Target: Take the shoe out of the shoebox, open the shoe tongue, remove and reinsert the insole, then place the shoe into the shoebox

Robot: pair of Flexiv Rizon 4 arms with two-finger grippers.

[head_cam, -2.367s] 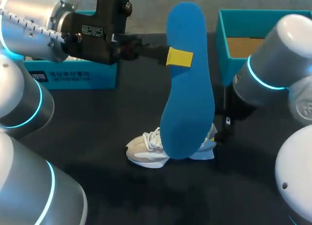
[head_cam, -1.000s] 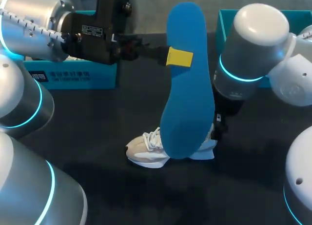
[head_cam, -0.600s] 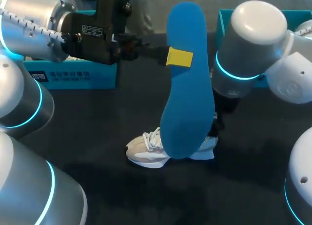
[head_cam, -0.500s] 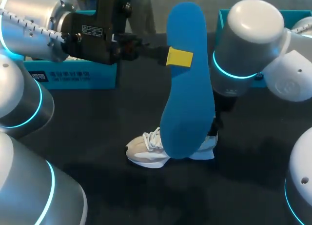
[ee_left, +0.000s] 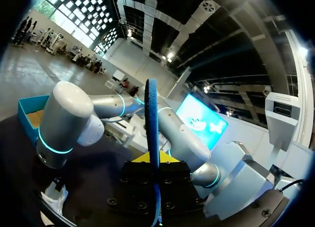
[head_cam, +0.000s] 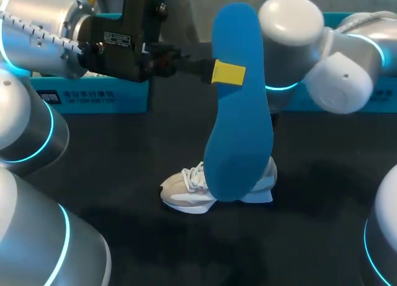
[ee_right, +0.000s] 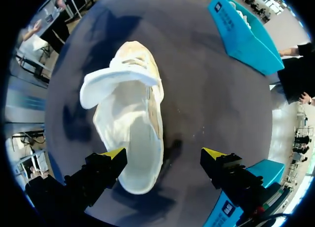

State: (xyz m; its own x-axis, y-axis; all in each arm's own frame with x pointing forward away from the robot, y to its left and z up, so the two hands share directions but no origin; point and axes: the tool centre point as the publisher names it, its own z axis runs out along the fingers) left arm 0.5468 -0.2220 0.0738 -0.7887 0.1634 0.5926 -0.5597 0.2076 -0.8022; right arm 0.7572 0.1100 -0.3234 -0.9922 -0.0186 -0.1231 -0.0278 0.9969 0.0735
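The white shoe (head_cam: 186, 195) is seen lying on the dark worktop (head_cam: 111, 156), outside the teal shoebox (ee_left: 23, 109), in which only a brown floor is shown. The blue insole (head_cam: 239, 112) is held upright over the shoe, clamped by the left gripper (head_cam: 228, 72). The right gripper (ee_right: 164, 155) is spread wide above the shoe's heel, nothing being touched. Since the earlier frames the right arm (head_cam: 291, 44) has been swung from beside the heel up across the shoebox; shoe and insole are unmoved.
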